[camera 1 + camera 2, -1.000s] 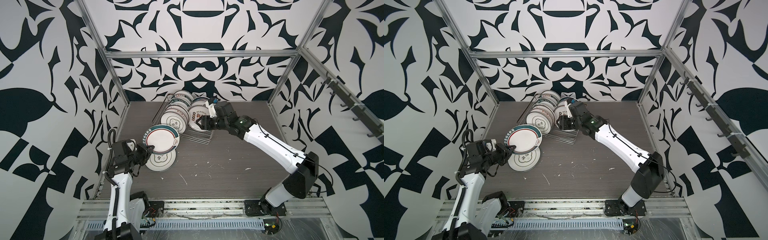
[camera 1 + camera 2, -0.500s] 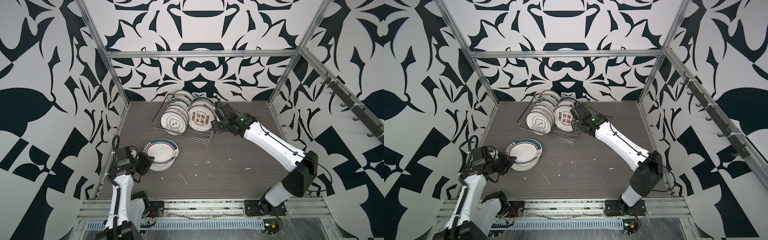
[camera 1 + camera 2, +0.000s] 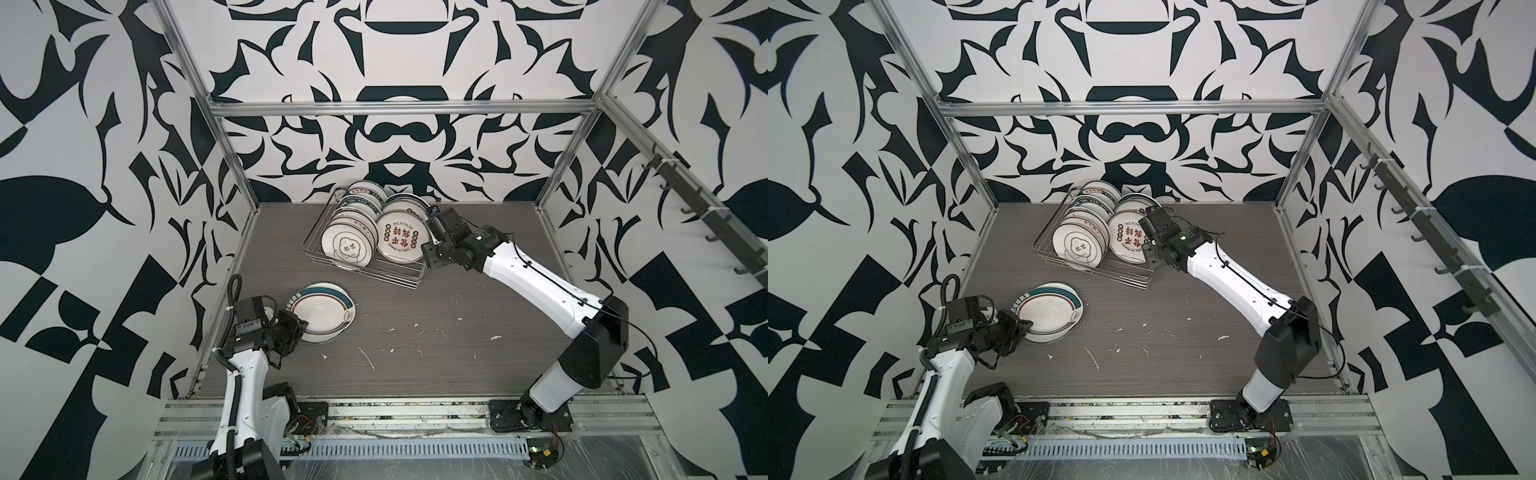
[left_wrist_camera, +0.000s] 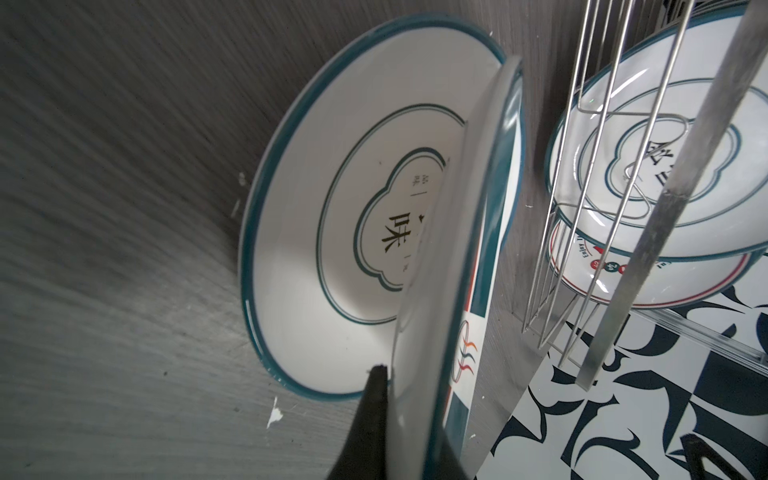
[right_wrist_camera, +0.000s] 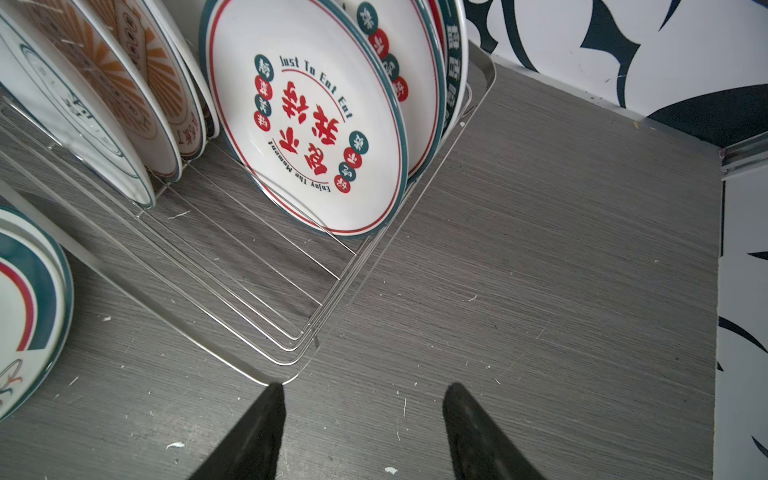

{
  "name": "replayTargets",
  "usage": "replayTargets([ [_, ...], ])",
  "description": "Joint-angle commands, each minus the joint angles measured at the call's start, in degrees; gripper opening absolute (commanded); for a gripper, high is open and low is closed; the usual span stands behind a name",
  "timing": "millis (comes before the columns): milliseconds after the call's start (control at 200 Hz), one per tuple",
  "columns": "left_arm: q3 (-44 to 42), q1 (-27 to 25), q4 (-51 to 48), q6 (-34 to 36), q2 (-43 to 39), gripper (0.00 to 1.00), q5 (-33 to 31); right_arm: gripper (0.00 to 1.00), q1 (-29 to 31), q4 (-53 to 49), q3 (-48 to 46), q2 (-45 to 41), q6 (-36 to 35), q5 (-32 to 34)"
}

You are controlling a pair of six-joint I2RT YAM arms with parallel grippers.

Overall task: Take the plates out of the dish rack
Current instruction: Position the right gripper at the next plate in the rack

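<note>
The dish rack (image 3: pixel 374 272) (image 3: pixel 1100 270) stands at the back of the table with several plates upright in it. Frontmost are a red-character plate (image 3: pixel 397 241) (image 5: pixel 307 133) and a cloud-motif plate (image 3: pixel 347 249) (image 4: pixel 648 166). At the front left, my left gripper (image 3: pixel 296 328) (image 3: pixel 1018 328) (image 4: pixel 415 399) is shut on the rim of a teal-rimmed plate (image 3: pixel 322 309) (image 4: pixel 461 249). That plate lies tilted over a second plate (image 4: pixel 324 232) flat on the table. My right gripper (image 3: pixel 430 255) (image 3: pixel 1150 257) (image 5: pixel 363 392) hangs open and empty by the rack's front right corner (image 5: pixel 291 365).
Small white flecks (image 3: pixel 368 357) dot the dark wood tabletop (image 3: pixel 457 332). Aluminium frame posts (image 3: pixel 552 187) stand at the back corners, in front of the patterned walls. A rail of hooks (image 3: pixel 706 224) runs along the right wall.
My left gripper has lowered the teal-rimmed plate from the air onto the plate on the table. My right gripper has drawn back from the rack's plates to the rack's corner.
</note>
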Motion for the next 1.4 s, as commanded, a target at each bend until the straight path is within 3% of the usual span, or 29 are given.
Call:
replayTargets([
  [0, -0.7, 0.1, 0.3, 1.0, 0.4, 0.12, -0.1, 0.65, -0.3, 0.1, 1.1, -0.8, -0.2, -0.2],
  [260, -0.9, 0.1, 0.0, 1.2, 1.1, 0.24, -1.2, 0.66, -0.2, 0.4, 0.7, -0.9, -0.2, -0.9],
  [465, -0.4, 0.2, -1.1, 1.4, 1.7, 0.45, -2.9, 0.67, -0.4, 0.9, 0.2, -1.0, -0.2, -1.9],
  [820, 1.5, 0.2, -2.2, 2.4, 6.0, 0.59, -5.9, 0.67, -0.3, 1.6, -1.1, -1.6, -1.1, -3.3],
  [925, 2.3, 0.1, -2.4, 2.4, 7.2, 0.76, -6.7, 0.67, -0.3, 2.3, -1.8, -1.9, -1.3, -3.9],
  [1400, 6.4, 0.2, -1.7, 4.6, 13.7, 0.76, -6.9, 0.67, -0.4, 3.9, -3.6, -2.5, -2.5, -4.4],
])
